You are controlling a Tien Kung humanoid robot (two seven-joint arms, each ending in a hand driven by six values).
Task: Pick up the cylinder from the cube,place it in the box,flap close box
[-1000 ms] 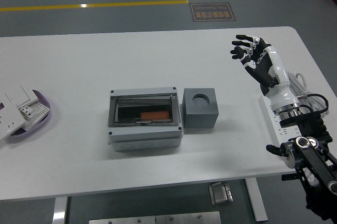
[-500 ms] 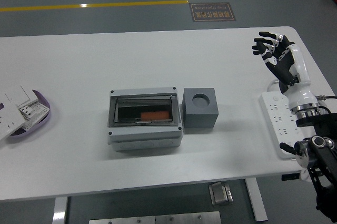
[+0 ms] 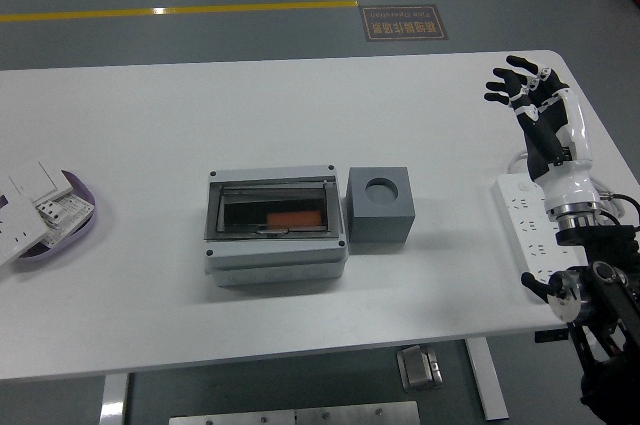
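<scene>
A grey box point(image 3: 274, 227) stands near the table's middle. Its clear flap lies shut over the opening, and an orange cylinder point(image 3: 294, 218) lies inside under it. A grey cube point(image 3: 381, 206) with an empty round hole in its top stands against the box's right side. My right hand point(image 3: 526, 92) is raised over the table's far right corner, fingers spread and empty, well clear of the cube and box. My left arm is out of view.
A white power strip point(image 3: 530, 228) with its cable lies at the right edge under my right forearm. A purple tray point(image 3: 78, 222) with white switch parts sits at the left edge.
My right hand has moved right and slightly away from the box, from over the table toward its far right corner. The power strip has come further into view. Box and cube have not moved.
</scene>
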